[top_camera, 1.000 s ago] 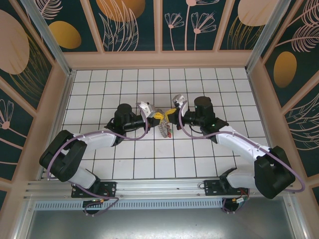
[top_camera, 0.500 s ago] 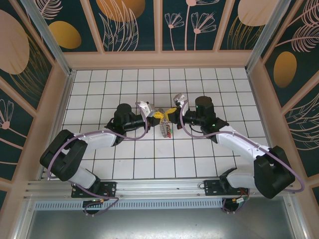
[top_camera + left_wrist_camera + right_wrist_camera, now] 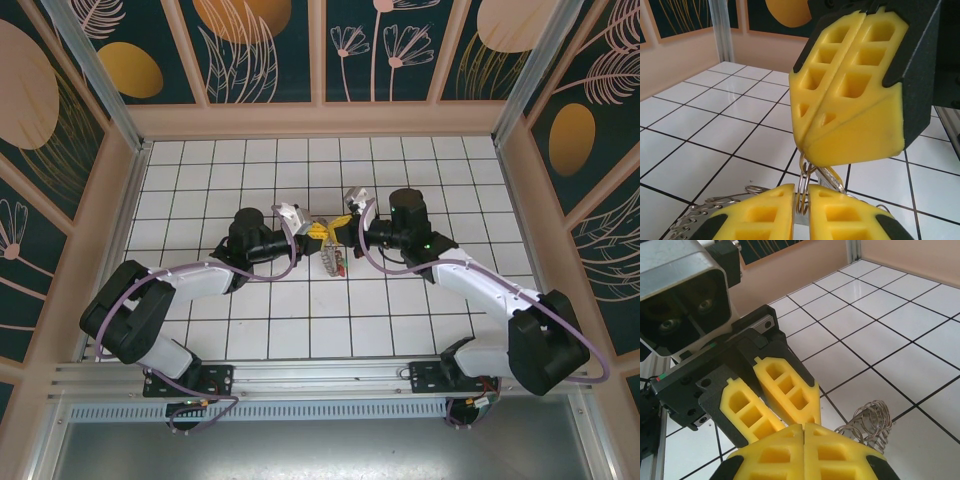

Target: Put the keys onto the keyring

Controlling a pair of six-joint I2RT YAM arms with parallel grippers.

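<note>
i hold left gripper (image 3: 801, 191) and right gripper (image 3: 808, 156) tip to tip, right pinched shut, left slightly open around the thin silvery toothed keyring (image 3: 867, 422), steadying it for threading.

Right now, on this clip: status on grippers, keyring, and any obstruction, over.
Left gripper slightly open around keyring wire. Right gripper shut, tips meeting the left's. Loose loops trail beside the fingers. No obstruction seen.

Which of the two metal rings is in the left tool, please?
The small coiled ring, edge-on between the left tool's pads; the big hoop fringed with wire loops sits outside them.
</note>
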